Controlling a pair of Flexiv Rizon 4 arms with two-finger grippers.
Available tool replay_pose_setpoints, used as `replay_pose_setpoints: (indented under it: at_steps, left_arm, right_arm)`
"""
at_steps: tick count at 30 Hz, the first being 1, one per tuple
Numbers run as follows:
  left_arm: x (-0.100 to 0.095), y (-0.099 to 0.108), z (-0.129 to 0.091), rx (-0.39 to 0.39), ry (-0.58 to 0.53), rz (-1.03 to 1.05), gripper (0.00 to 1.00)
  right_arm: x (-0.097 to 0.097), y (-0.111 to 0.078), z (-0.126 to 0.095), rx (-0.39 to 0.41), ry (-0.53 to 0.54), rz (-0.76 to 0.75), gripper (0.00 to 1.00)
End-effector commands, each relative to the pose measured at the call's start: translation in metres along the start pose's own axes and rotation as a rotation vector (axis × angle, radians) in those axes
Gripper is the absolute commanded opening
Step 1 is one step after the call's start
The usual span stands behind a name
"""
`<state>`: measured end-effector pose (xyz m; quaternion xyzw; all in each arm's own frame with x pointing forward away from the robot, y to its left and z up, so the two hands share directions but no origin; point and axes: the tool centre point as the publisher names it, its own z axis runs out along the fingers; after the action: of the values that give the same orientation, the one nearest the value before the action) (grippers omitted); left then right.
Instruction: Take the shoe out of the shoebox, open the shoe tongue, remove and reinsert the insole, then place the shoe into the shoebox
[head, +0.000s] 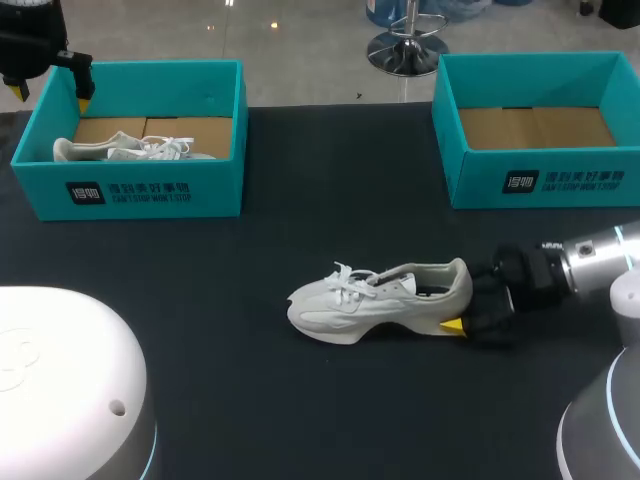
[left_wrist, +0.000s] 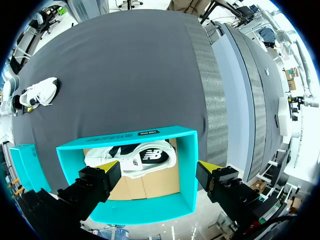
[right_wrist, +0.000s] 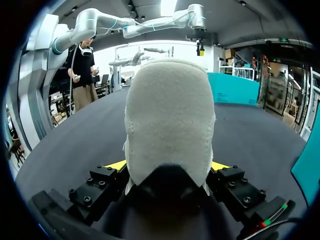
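Note:
A white sneaker (head: 380, 300) stands upright on the dark table, toe pointing left. My right gripper (head: 465, 305) is shut on its heel. In the right wrist view the grey heel (right_wrist: 170, 120) fills the space between the fingers, with a yellow tip pressed against each side. My left gripper (head: 50, 95) hangs open over the far-left corner of the left teal shoebox (head: 140, 190). In the left wrist view its fingers (left_wrist: 107, 167) straddle that box (left_wrist: 190, 165) from above. A second white shoe (left_wrist: 132, 157) lies inside the box on brown cardboard.
An open teal shoebox (head: 540, 180) with only a cardboard floor stands at the back right. The sneaker (left_wrist: 40, 93) stands on bare dark tabletop between the two boxes.

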<state>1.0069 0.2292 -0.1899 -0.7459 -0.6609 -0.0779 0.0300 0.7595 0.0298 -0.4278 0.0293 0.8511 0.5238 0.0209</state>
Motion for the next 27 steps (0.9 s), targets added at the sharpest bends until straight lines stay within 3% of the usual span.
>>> replay_pose_setpoints:
  at_steps: [1,27]
  left_arm:
    - [0.0004,-0.0013,-0.0005,-0.002,0.001,0.000,1.00]
    - [0.0004,-0.0013,-0.0005,-0.002,0.001,0.000,1.00]
  right_arm:
    - [0.0029,-0.0017,0.0020,-0.002,-0.003,0.002,0.00]
    - [0.0039,-0.0044,0.0036,0.004,-0.013,0.017,0.00]
